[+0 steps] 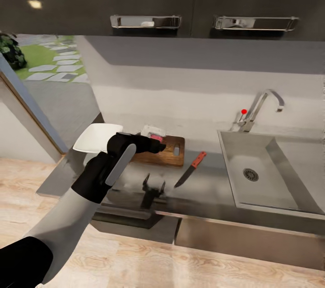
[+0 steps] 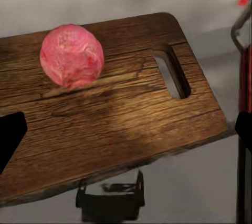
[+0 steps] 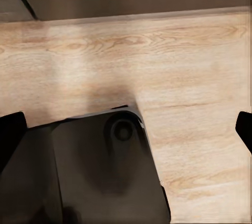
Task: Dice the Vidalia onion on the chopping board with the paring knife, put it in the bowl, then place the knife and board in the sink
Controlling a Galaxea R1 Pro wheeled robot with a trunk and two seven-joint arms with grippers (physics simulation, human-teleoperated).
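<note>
Onion (image 2: pixel 72 56) is sitting on the board (image 2: pixel 121 124), center frame; left gripper (image 1: pixel 155 144) hovering wide open, empty. Knife (image 1: pixel 191 169) grab's next.

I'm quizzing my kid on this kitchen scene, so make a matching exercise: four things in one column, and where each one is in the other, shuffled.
Things:
1. Vidalia onion
2. paring knife
3. bowl
4. left gripper

Places:
A. on the countertop between board and sink
B. hovering over the chopping board
C. resting on the chopping board
D. left of the board, on the countertop

Pairs: 1-C, 2-A, 3-D, 4-B
</note>
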